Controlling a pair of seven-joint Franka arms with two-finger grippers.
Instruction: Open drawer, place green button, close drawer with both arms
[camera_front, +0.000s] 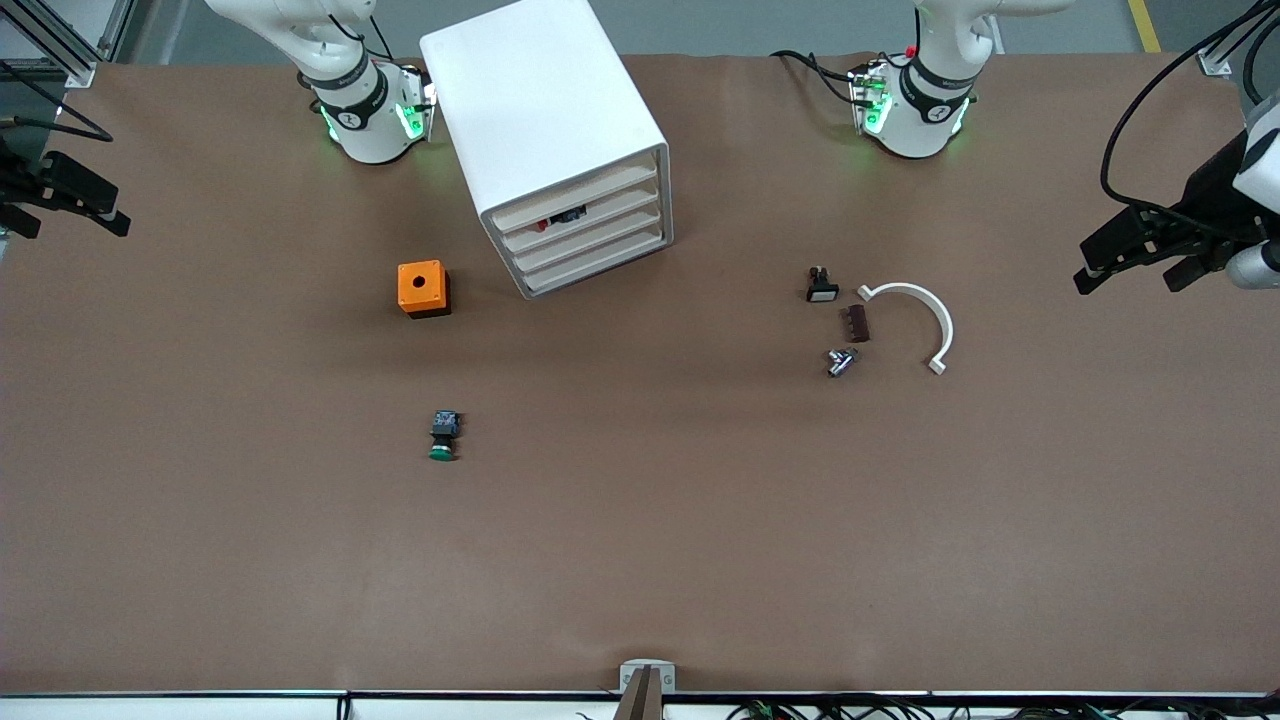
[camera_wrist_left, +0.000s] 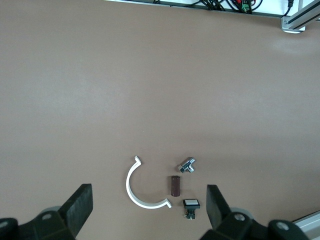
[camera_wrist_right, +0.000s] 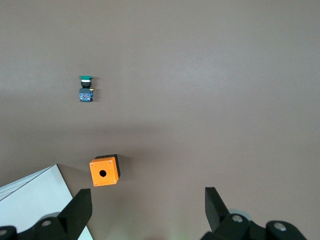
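Brown surface (camera_front: 640, 520) w/ white cabinet (camera_front: 545, 120) standing near the arm bases, between the two and closer to the right arm's base. Four drawers (camera_front: 590, 235) stacked in its front, all pushed in; front faces the front camera at a slant toward the left arm's end. Small dark and red bits show in the gap by the upper drawers, can't tell what.

Button (camera_front: 444, 436) lies on its side in the open, toward the right arm's end, green cap pointing at the front camera, blue-black body farther back. Nothing touching it. Orange cube (camera_front: 423, 288) w/ round hole on top sits farther from the camera than the button, beside the cabinet, apart from both.

Toward the left arm's end, a loose cluster: black switch (camera_front: 822, 286) w/ white cap, brown block (camera_front: 858, 323) just beside it, small metal fitting (camera_front: 841, 361) nearer the camera, white C-shaped clip (camera_front: 915, 320) curving by the block. None of these touch.

Left claw (camera_front: 1140, 262) hangs at the edge of the surface at the left arm's end, released, nothing in it; in its wrist view the fingers (camera_wrist_left: 80, 205) stand wide over the cluster. Right claw (camera_front: 72, 200) at the other edge, also released and empty; its fingers (camera_wrist_right: 79, 210) spread wide in its wrist view, w/ cube and button below. Both arms wait.
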